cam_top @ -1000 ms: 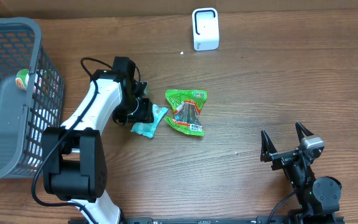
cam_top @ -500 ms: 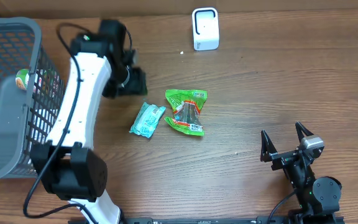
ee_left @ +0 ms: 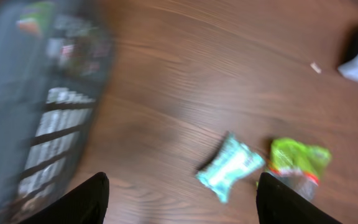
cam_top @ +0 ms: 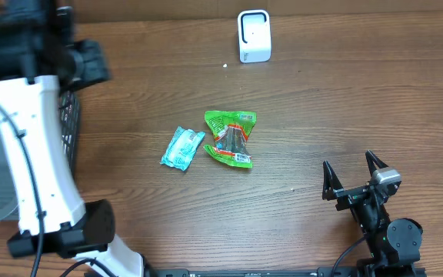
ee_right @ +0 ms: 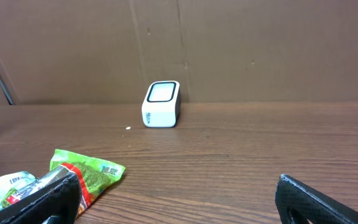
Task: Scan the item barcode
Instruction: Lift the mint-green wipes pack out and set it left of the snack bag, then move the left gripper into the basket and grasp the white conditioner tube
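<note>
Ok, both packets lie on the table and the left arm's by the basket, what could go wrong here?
The teal packet and green snack bag lie almost touching, so grabbing one may drag the other. The open left pincer hangs close to the basket and might clip its mesh wall.

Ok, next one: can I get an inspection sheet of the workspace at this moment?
Surface: wooden table, bare grain showing.
Job's things: white scanner upright at the far edge; teal packet and green packet lying side by side mid-table; grey mesh basket at the left, contents too blurred to name.
Clutter: one small white speck near the scanner.
End effectors: left end effector open and empty, up near the basket; right end effector open and empty, at the near right.
Cables: black cable running along the left arm.
Surroundings: brown cardboard wall behind the table.
</note>
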{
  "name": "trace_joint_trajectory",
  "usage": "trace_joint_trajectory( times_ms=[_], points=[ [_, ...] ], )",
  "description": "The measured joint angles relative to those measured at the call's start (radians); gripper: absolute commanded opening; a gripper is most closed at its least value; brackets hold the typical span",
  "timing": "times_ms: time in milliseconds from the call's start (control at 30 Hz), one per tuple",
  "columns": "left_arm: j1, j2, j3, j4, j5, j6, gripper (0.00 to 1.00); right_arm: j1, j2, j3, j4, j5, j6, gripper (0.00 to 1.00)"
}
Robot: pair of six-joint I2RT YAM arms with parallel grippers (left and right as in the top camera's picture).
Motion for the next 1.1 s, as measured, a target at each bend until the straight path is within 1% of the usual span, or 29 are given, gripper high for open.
trace_joint_trajectory(
  times_ms=[167,333,433,533,667,800,1100],
  points=[
    [0.231,-0.084,-0.042,0.000,-0.004,-0.003,0.71,0.000,0.000,0.000,0.001,0.000,0.000,1.00],
    [0.477,-0.183,-0.132,0.008,0.005,-0.013,0.70,0.000,0.000,0.000,0.000,0.000,0.000,1.00],
    [0.609,-0.204,-0.207,0.065,0.036,-0.017,0.71,0.000,0.000,0.000,0.000,0.000,0.000,1.00],
    [0.697,-0.191,-0.292,0.136,0.077,-0.018,0.71,0.000,0.000,0.000,0.000,0.000,0.000,1.00],
    [0.748,-0.156,-0.383,0.208,0.103,-0.017,0.72,0.000,0.000,0.000,0.000,0.000,0.000,1.00],
    [0.751,-0.124,-0.442,0.280,0.117,0.010,0.74,0.000,0.000,0.000,0.000,0.000,0.000,1.00],
    [0.751,0.020,-0.486,0.279,0.149,0.149,0.71,0.000,0.000,0.000,0.000,0.000,0.000,1.00]
  ],
)
